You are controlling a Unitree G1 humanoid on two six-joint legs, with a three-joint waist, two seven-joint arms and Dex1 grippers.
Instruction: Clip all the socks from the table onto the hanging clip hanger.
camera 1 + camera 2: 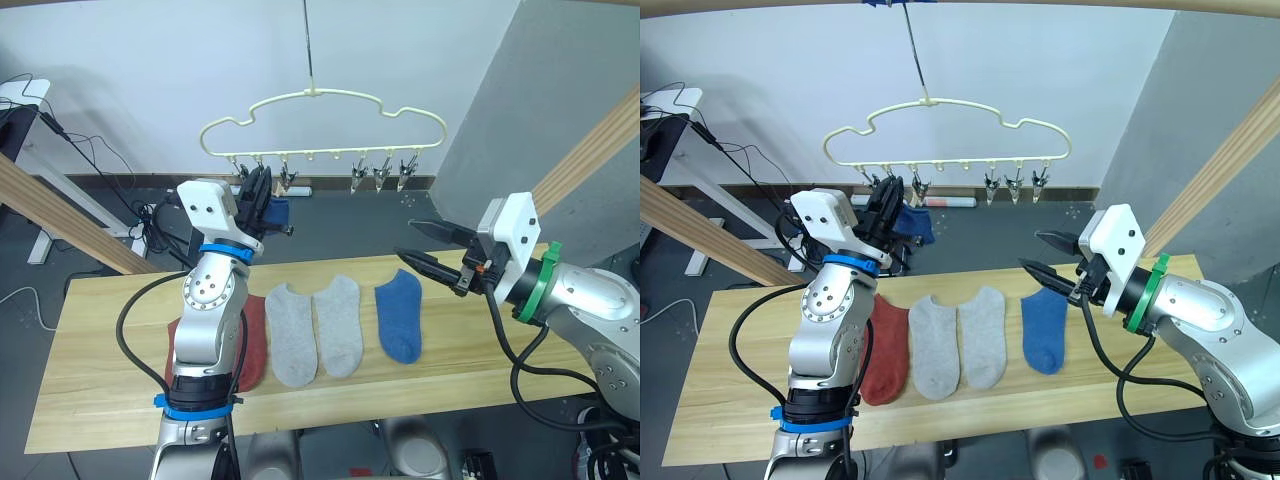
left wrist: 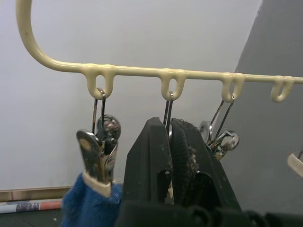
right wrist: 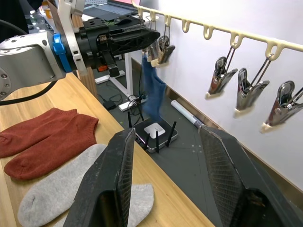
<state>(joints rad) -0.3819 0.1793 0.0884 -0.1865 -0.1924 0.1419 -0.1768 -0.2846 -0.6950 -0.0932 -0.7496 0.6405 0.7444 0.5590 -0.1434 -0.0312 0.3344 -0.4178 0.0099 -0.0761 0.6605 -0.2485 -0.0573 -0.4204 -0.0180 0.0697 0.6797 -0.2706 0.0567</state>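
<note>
A cream clip hanger [image 1: 320,100] hangs above the far edge of the table [image 1: 100,330]. One blue sock [image 1: 277,212] hangs from a clip near its left end. My left gripper [image 2: 170,125] is raised to the neighbouring clip, fingers shut, and that clip's wire runs down behind the tips. Flat on the wood lie two rust-red socks [image 1: 885,350] partly behind my left arm, two grey socks [image 1: 290,335] [image 1: 338,322] and another blue sock [image 1: 400,315]. My right gripper [image 1: 405,238] is open and holds nothing. It hovers above the table, just right of that blue sock.
Several metal clips [image 1: 380,175] hang without socks along the hanger's right half. Slanted wooden frame poles [image 1: 590,150] [image 1: 60,215] cross both sides. A black router [image 3: 154,135] and cables lie on the floor behind the table. A grey partition stands at the right.
</note>
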